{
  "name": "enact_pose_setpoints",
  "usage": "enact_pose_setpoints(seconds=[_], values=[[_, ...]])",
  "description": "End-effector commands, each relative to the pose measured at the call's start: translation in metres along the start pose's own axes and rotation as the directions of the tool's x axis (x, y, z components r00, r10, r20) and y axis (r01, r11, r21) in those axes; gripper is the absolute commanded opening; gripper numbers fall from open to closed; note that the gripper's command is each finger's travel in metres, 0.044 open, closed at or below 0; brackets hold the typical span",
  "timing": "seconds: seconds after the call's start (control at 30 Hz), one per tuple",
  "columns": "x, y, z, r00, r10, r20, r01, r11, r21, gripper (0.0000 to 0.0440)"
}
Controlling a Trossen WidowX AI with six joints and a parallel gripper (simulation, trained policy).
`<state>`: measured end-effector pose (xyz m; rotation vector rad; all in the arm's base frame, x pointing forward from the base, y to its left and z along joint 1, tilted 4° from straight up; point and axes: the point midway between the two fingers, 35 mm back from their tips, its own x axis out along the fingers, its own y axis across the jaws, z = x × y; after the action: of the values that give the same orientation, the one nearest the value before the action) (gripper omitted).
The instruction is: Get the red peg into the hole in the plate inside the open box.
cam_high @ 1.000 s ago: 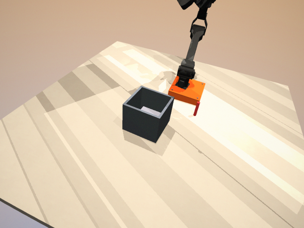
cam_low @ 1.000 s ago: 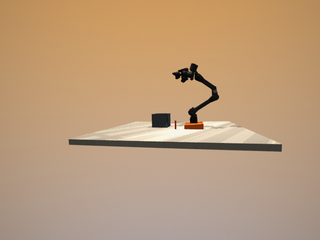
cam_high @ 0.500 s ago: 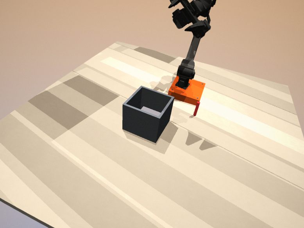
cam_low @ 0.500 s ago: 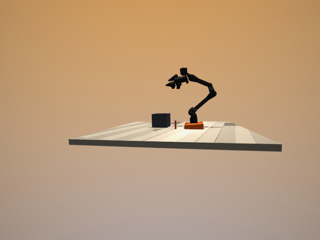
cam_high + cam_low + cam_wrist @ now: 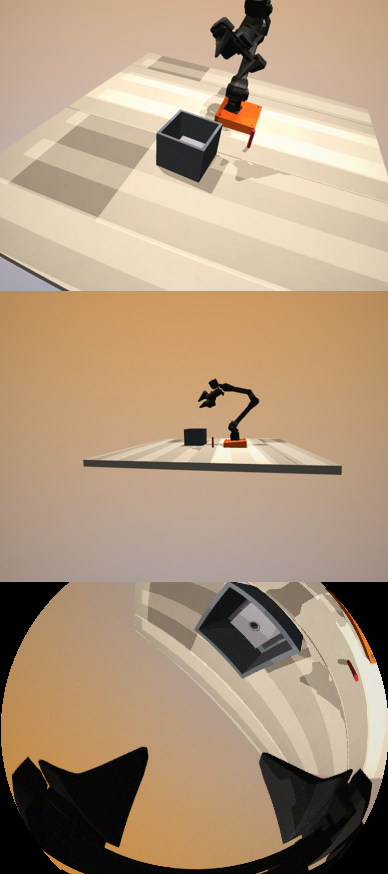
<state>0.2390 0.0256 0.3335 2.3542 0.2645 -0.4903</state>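
Open box [image 5: 177, 158] [image 5: 195, 437] [image 5: 222, 652], at left: no peg visible inside; the hole in its plate [image 5: 191, 141] [image 5: 244, 621] awaits filling. Gripper [image 5: 198, 404] [image 5: 207, 756], raised: fingers wide apart, holding nothing. Red peg [image 5: 251, 138] [image 5: 212, 442] [image 5: 352, 670], right of the box: upright on the table [image 5: 200, 241] [image 5: 213, 468] [image 5: 280, 702]; grasping, lowering and insertion all remain.

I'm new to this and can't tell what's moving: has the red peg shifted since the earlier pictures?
No. The red peg stands upright in the same spot beside the orange base.
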Motion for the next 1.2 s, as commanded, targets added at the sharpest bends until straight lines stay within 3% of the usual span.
enact_pose_setpoints(seconds=[0.0, 0.27, 0.5, 0.83, 1.17], values=[[0.014, -0.02, 0.009, 0.994, -0.105, 0.04, 0.107, 0.993, -0.043, 0.044], [0.032, -0.059, 0.02, 0.949, -0.3, 0.096, 0.31, 0.942, -0.13, 0.044], [0.042, -0.097, 0.022, 0.874, -0.469, 0.131, 0.486, 0.848, -0.209, 0.044], [0.037, -0.152, 0.028, 0.725, -0.655, 0.215, 0.686, 0.658, -0.311, 0.044], [0.025, -0.196, 0.048, 0.559, -0.751, 0.352, 0.82, 0.44, -0.366, 0.044]])
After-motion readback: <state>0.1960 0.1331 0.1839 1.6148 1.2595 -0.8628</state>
